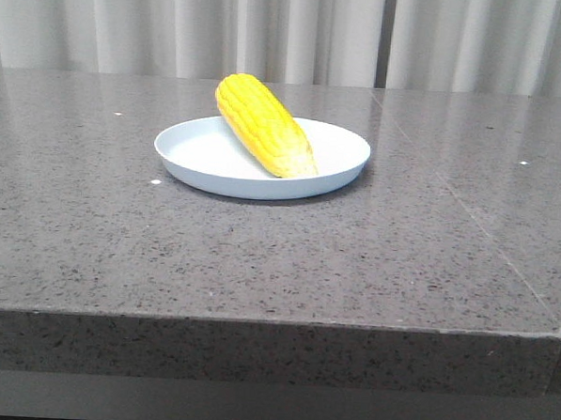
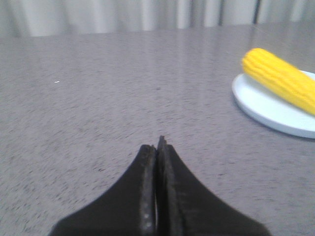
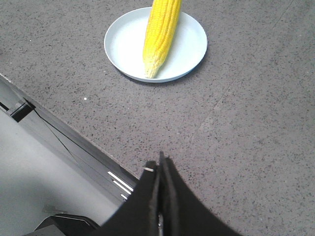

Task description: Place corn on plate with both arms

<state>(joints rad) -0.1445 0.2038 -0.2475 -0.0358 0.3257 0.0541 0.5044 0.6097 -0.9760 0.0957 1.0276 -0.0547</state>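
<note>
**Already plated: one corn, one plate, two closed grippers**

Plainly, there is one corn [image 1: 263,124] and one plate [image 1: 201,154], and the corn lies on the plate. The cob sits slantwise across the plate's middle, its blunt end raised over the far rim and its paler, pointed tip resting near the front rim. Its surface is bright yellow, ribbed with neat rows of kernels, and it tapers along its length. The plate is round, shallow and smooth, pale blue-white, with a low rim; it is wider than the corn is long.

The plate stands on a grey speckled stone table [image 1: 259,265] with a polished top and a square front edge. A pale pleated curtain [image 1: 290,32] hangs behind it.

Two grippers show, one in each wrist view. The left gripper [image 2: 157,147] has its black fingers pressed together with nothing between them, low over bare table, the plate off to one side. The right gripper [image 3: 160,164] is likewise closed and empty, near the table's edge, well apart from the plate.
</note>
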